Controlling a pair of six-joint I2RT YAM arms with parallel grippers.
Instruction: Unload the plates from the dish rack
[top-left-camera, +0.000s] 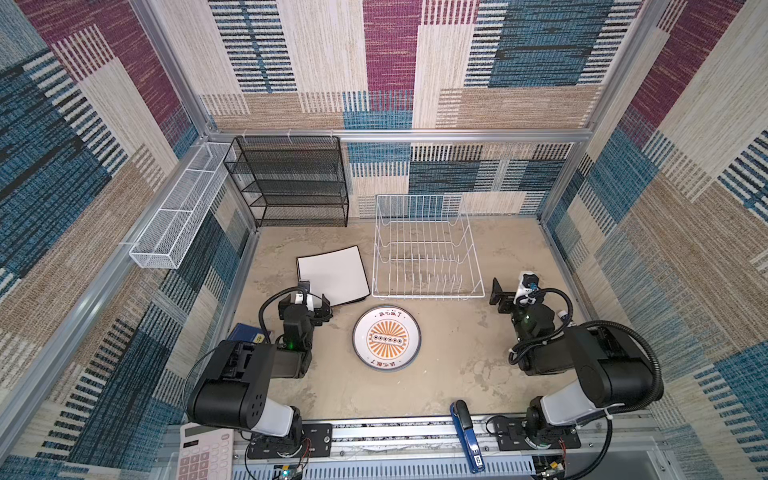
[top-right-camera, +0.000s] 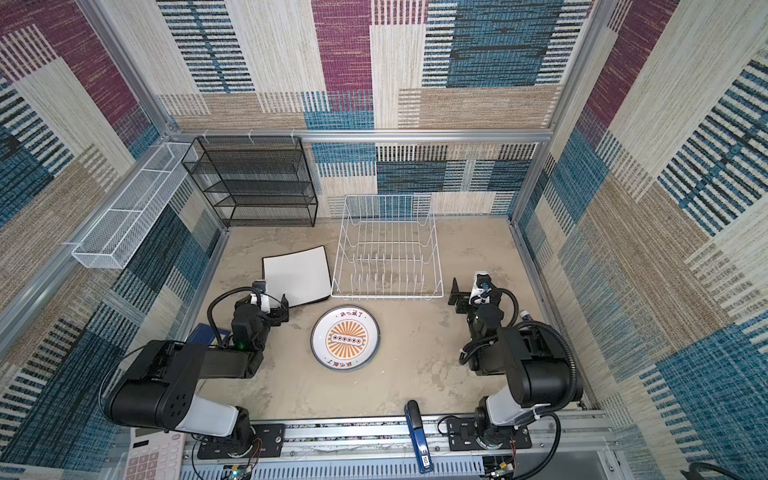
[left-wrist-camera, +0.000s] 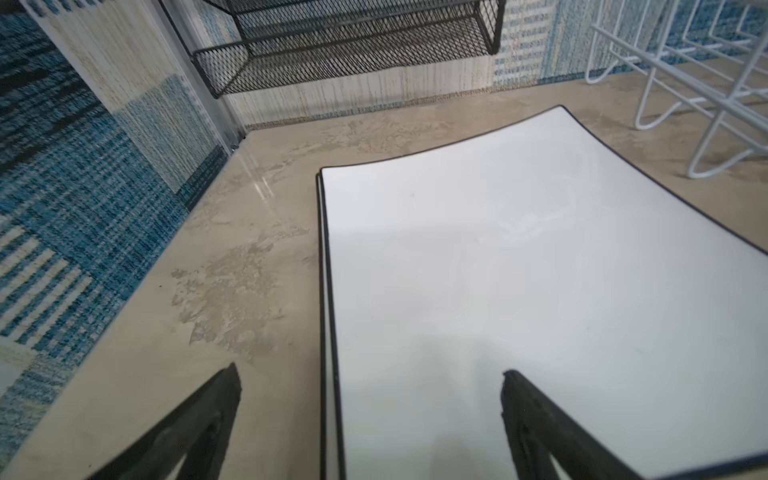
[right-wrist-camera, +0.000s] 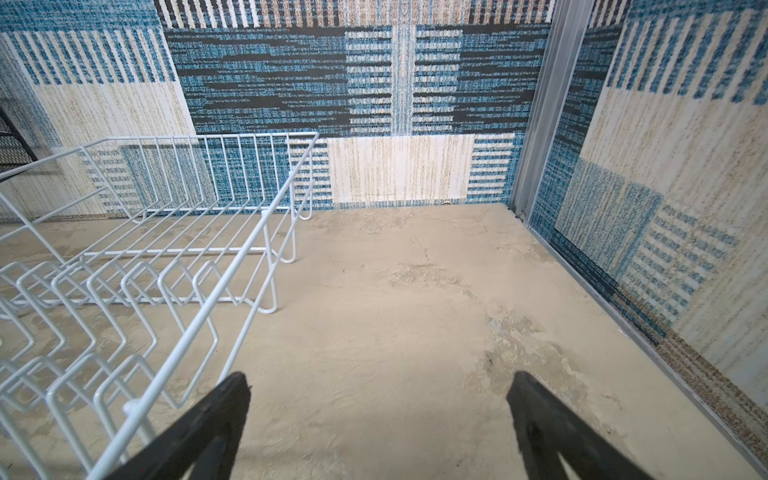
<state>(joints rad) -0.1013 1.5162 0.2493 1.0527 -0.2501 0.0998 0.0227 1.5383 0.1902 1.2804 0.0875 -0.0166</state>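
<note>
The square plates (top-left-camera: 332, 275) lay stacked on the table (top-left-camera: 457, 382) just left of the dish rack (top-left-camera: 428, 296); the round plate (top-left-camera: 386, 340) lay face up nearer. The left gripper (left-wrist-camera: 370, 374) hung over the stack's near-left corner — jaws spread wide, gripping nothing. The right gripper (right-wrist-camera: 380, 380), equally wide and holding nothing, sat right of the rack.

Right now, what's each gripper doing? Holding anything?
Left gripper: open, empty, at the edge of the square plates.
Right gripper: open, empty.
</note>
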